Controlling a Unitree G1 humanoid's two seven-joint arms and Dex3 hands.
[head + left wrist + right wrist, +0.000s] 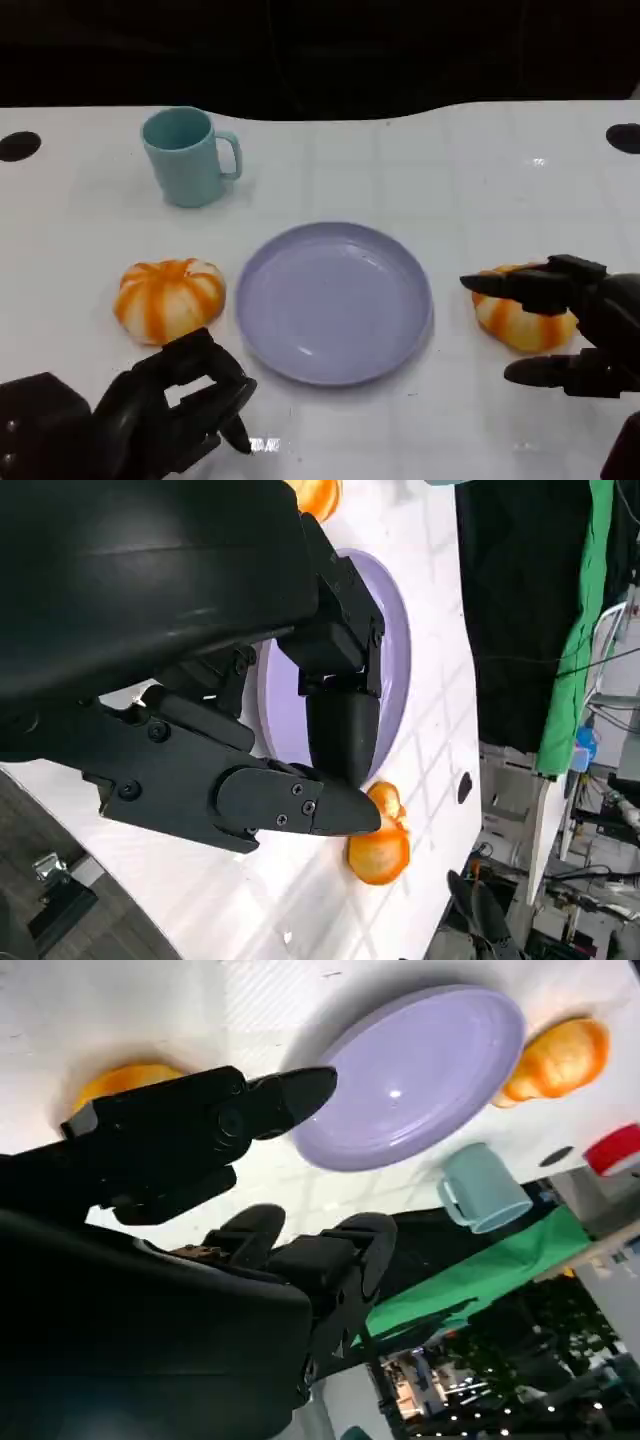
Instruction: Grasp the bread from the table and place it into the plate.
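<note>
Tabletop [480, 170]: I see white gloss, dark backdrop behind.
Bread [520, 315]: right of the empty plate [335, 300], on the tabletop.
Right robot hand [565, 330]: fingers spread above the bread, not gripping.
Left robot hand [175, 400]: curled, holding nothing.

A teal mug [188, 156] stands upright on the white bench [450, 170] at about ten o'clock, its handle turned toward three o'clock. Two dark round marks sit on the bench, one [18, 146] at the nine o'clock edge, one [624, 137] at the two o'clock edge. Green cloth [585, 630] hangs beyond the bench
</note>
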